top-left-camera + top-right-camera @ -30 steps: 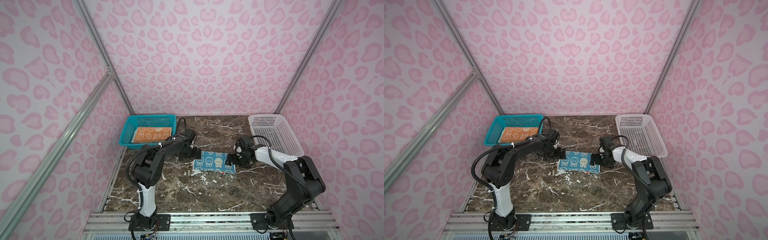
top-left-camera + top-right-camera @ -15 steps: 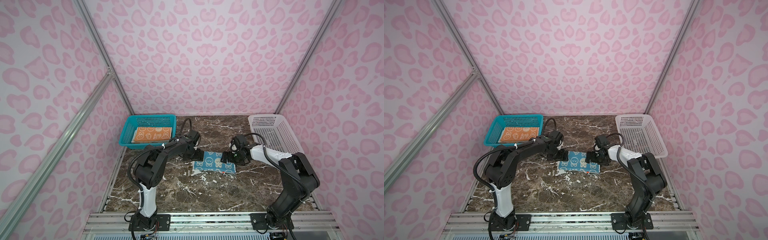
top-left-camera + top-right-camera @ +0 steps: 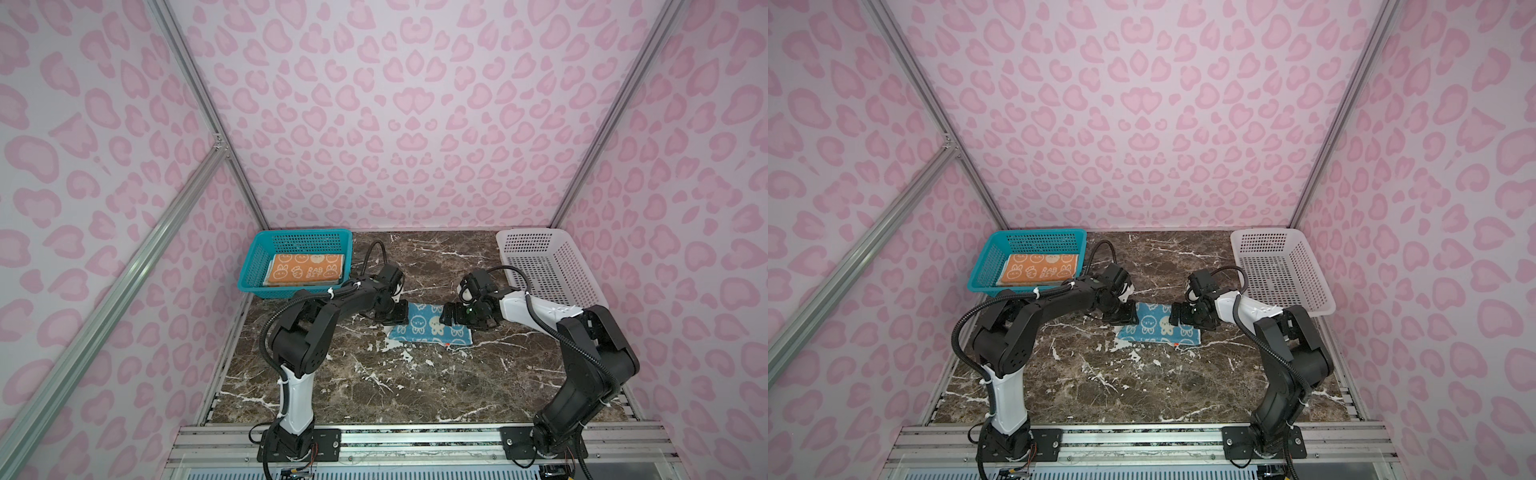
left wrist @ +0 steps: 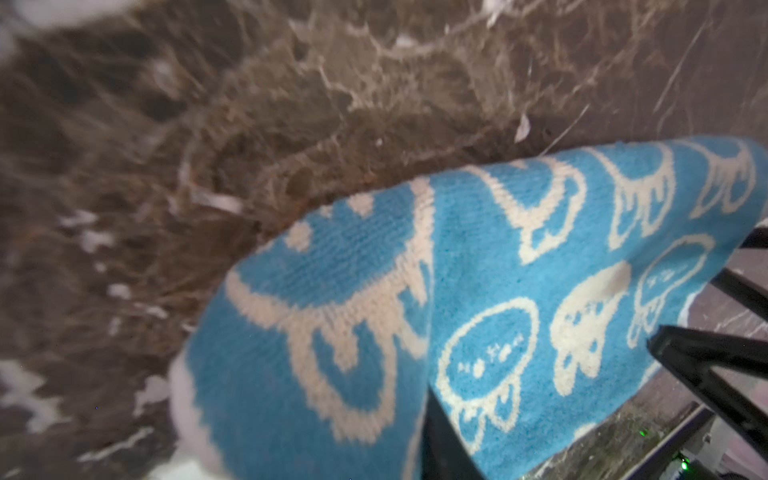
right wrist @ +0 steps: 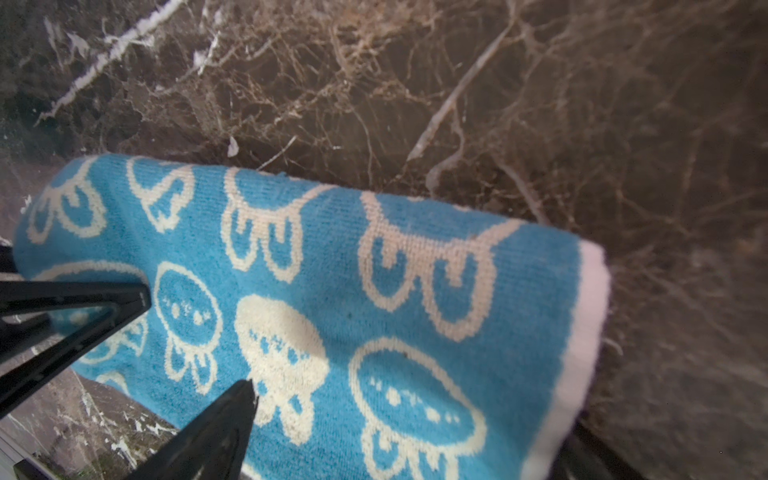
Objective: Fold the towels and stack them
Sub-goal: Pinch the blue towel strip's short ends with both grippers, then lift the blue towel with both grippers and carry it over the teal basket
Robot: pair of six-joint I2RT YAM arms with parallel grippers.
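- In both top views you can count two arms, two baskets and two towels in plain sight. The teal basket (image 3: 253, 266) sits at the upper left of the table (image 3: 374, 382), and the white basket (image 3: 561, 266) at the upper right.
- The orange towel (image 3: 305, 269) lies folded flat inside the teal basket. A pale edge (image 3: 291, 286) peeks out beneath it, and you cannot tell what it belongs to.
- The blue towel (image 3: 432, 330) lies as a folded strip in the middle of the table. The left claw (image 3: 401, 316) is at its left end and the right claw (image 3: 449, 320) at its right end, both low on the cloth. From up here you cannot read either claw's jaws.
- The left wrist view drops both baskets and the orange towel. You get only the blue towel (image 4: 498, 291), filling the lower right, and the table (image 4: 291, 104).
- In that view one finger of the left claw shows at bottom centre with the cloth creased against it. Its mate is hidden under the towel, so the claw is pinching the towel's end.
- At the right edge, two fingers (image 4: 706, 353) of the right claw stand apart from each other.
- The right wrist view shows one blue towel (image 5: 332, 270) across the lower frame, its white hem at the right.
- The right claw is spread wide there. One fingertip (image 5: 232, 407) rests on the cloth at the bottom, and the other finger sits past the hem at the lower right.
- The left claw's finger (image 5: 75, 299) shows at the left edge.
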